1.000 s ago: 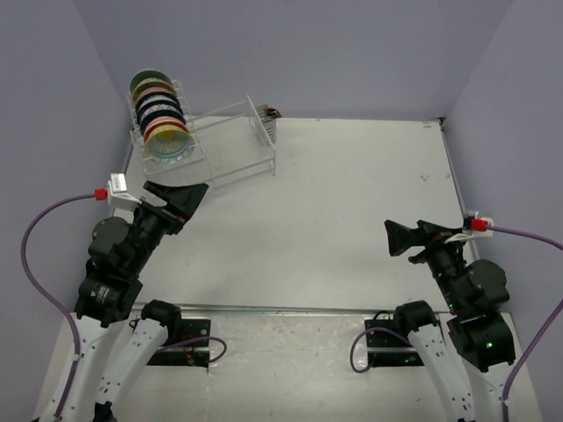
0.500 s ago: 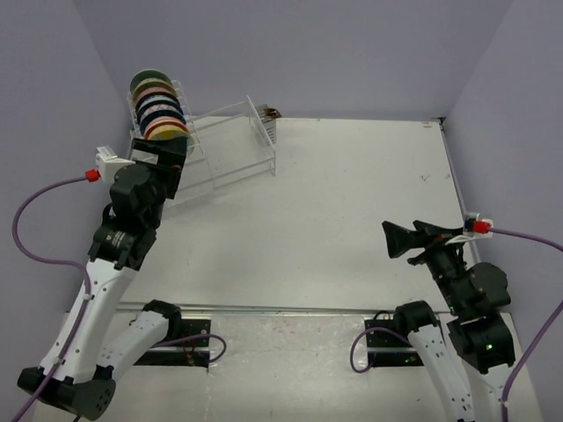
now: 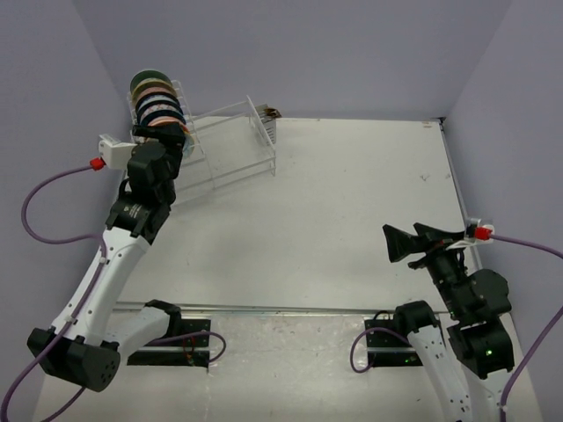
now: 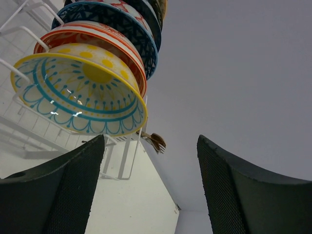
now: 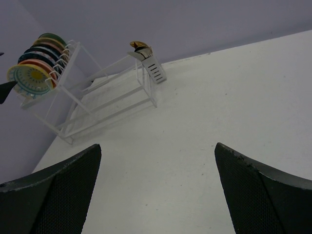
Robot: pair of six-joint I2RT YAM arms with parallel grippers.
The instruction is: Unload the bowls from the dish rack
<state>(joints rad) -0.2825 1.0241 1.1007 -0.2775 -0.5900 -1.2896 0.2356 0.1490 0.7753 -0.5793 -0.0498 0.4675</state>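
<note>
Several patterned bowls (image 3: pixel 157 101) stand on edge in the tall tier of the clear dish rack (image 3: pixel 230 145) at the far left. In the left wrist view the front bowl (image 4: pixel 80 92) is yellow and teal with a flower. An orange-red bowl (image 4: pixel 105 36) and a dark blue bowl (image 4: pixel 129 27) stand behind it. My left gripper (image 3: pixel 165 141) is open and empty just in front of and below the front bowl, with the bowl above its left finger (image 4: pixel 63 190). My right gripper (image 3: pixel 400 239) is open and empty over the table at the right, far from the rack (image 5: pixel 97 97).
A cutlery holder (image 5: pixel 153 68) with brown utensils hangs on the rack's right end, also in the left wrist view (image 4: pixel 156 141). The rack's lower flat tier (image 3: pixel 224 154) holds nothing. The lilac walls stand close behind and left of the rack.
My left arm has swung across to the rack, bringing its open gripper to the front bowl. My right arm has shifted only slightly.
</note>
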